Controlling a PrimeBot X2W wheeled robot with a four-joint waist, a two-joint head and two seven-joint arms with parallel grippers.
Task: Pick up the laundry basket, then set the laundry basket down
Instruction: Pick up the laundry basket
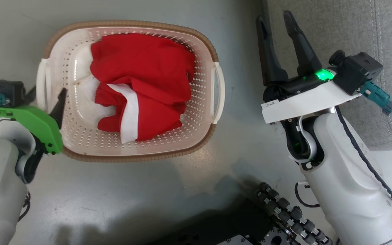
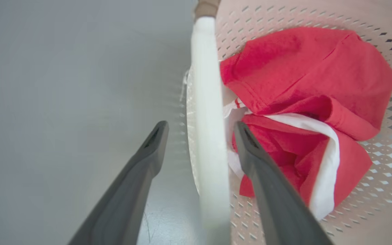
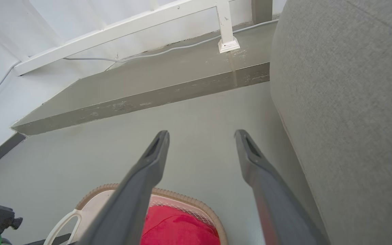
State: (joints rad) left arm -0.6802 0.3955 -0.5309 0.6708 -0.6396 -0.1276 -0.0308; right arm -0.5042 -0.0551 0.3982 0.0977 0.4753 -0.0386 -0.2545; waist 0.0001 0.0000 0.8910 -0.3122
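Observation:
The laundry basket stands on the grey floor, cream-white with a brown rim and a white handle at each end. Red and white clothes lie inside it. My left gripper is open at the basket's left handle. One finger is outside the handle and the other is inside the basket, and neither presses on it. My right gripper is open and holds nothing, a hand's width to the right of the basket's right handle. In the right wrist view the basket's rim shows below my right gripper.
A grey upholstered sofa stands close to my right arm. A raised grey step and a white rail post lie beyond the basket. My base with black rollers is at the bottom. Open floor lies in front of the basket.

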